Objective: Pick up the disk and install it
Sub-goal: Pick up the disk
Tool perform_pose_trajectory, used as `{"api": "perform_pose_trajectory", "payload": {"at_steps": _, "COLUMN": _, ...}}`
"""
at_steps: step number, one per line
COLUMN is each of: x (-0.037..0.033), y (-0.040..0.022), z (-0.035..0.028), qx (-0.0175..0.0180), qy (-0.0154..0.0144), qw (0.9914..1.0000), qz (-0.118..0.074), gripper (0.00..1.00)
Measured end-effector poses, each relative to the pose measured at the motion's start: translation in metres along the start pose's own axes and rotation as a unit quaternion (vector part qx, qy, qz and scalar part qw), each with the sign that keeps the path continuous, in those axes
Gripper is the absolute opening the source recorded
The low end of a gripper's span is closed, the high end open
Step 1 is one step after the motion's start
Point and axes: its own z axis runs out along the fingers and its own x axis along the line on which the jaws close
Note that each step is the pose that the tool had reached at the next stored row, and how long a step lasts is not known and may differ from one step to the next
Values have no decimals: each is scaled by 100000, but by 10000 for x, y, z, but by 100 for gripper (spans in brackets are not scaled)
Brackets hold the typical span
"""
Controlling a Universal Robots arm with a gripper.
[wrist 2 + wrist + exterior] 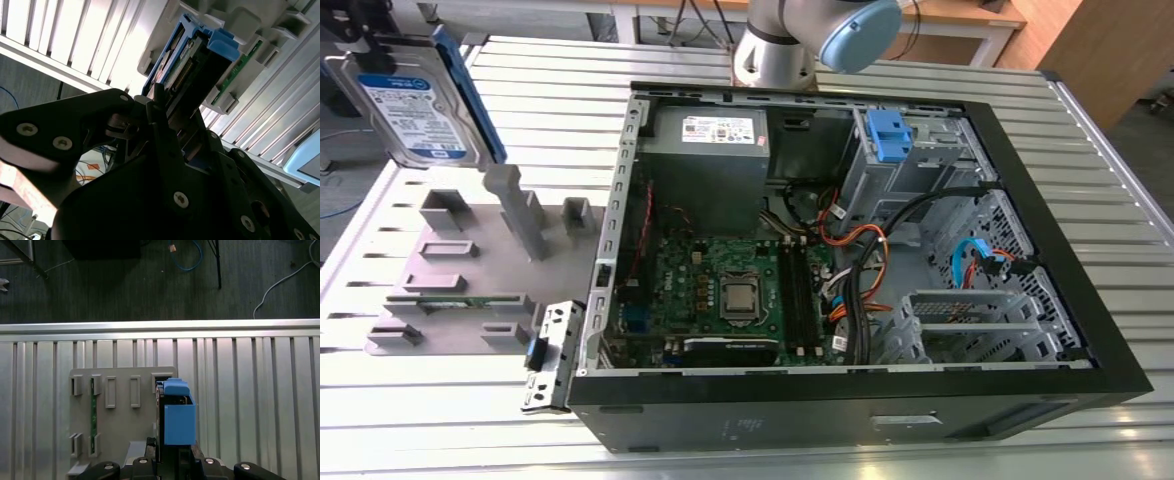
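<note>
The disk [420, 105] is a silver hard drive with a white-and-blue label and blue side rails. It hangs upright in the air at the exterior view's upper left, above the grey holder block [454, 270]. My gripper [380, 45] is shut on its upper end. In the first wrist view the disk [178, 416] shows edge-on with its blue rail toward the camera, over the holder block [120, 390], held by my gripper [170, 457]. In the second wrist view the disk [200, 65] sits between the dark fingers [160, 112].
The open black computer case [1041, 330] lies to the exterior view's right, with a grey power-supply box [707, 150], a drive bay with a blue clip [887, 135], a motherboard [720, 290] and loose cables [867, 250]. A green memory stick [454, 300] lies in the holder block. The arm's base [787, 45] stands behind the case.
</note>
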Motion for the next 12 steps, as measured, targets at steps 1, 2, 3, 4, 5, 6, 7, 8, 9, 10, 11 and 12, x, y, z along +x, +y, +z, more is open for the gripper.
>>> {"api": "perform_pose_trajectory", "payload": {"at_steps": 1, "x": 0, "y": 1, "z": -11, "qx": -2, "qy": 6, "qw": 100000, "qz": 2, "gripper": 35}}
{"api": "perform_pose_trajectory", "payload": {"at_steps": 2, "x": 0, "y": 1, "z": -19, "qx": -1, "qy": 4, "qw": 100000, "qz": 3, "gripper": 35}}
{"api": "perform_pose_trajectory", "payload": {"at_steps": 3, "x": 0, "y": 1, "z": -25, "qx": 0, "qy": 4, "qw": 100000, "qz": 2, "gripper": 35}}
{"api": "perform_pose_trajectory", "payload": {"at_steps": 4, "x": -1, "y": 1, "z": -28, "qx": 0, "qy": 3, "qw": 100000, "qz": 2, "gripper": 35}}
{"api": "perform_pose_trajectory", "payload": {"at_steps": 5, "x": -1, "y": 1, "z": -31, "qx": 3, "qy": 1, "qw": 100000, "qz": 3, "gripper": 35}}
{"api": "perform_pose_trajectory", "payload": {"at_steps": 6, "x": -1, "y": 1, "z": -35, "qx": -3, "qy": 6, "qw": 100000, "qz": 3, "gripper": 35}}
{"api": "perform_pose_trajectory", "payload": {"at_steps": 7, "x": -1, "y": 2, "z": -39, "qx": -2, "qy": 3, "qw": 100000, "qz": 2, "gripper": 35}}
{"api": "perform_pose_trajectory", "payload": {"at_steps": 8, "x": -1, "y": 2, "z": -45, "qx": -2, "qy": 3, "qw": 100000, "qz": 2, "gripper": 35}}
{"api": "perform_pose_trajectory", "payload": {"at_steps": 9, "x": -1, "y": 2, "z": -52, "qx": -5, "qy": 8, "qw": 100000, "qz": 1, "gripper": 35}}
{"api": "perform_pose_trajectory", "payload": {"at_steps": 10, "x": -2, "y": 3, "z": -68, "qx": -4, "qy": 7, "qw": 100000, "qz": 2, "gripper": 35}}
{"api": "perform_pose_trajectory", "payload": {"at_steps": 11, "x": -2, "y": 3, "z": -77, "qx": -3, "qy": 5, "qw": 100000, "qz": 4, "gripper": 35}}
{"api": "perform_pose_trajectory", "payload": {"at_steps": 12, "x": -2, "y": 4, "z": -87, "qx": -2, "qy": 5, "qw": 100000, "qz": 2, "gripper": 35}}
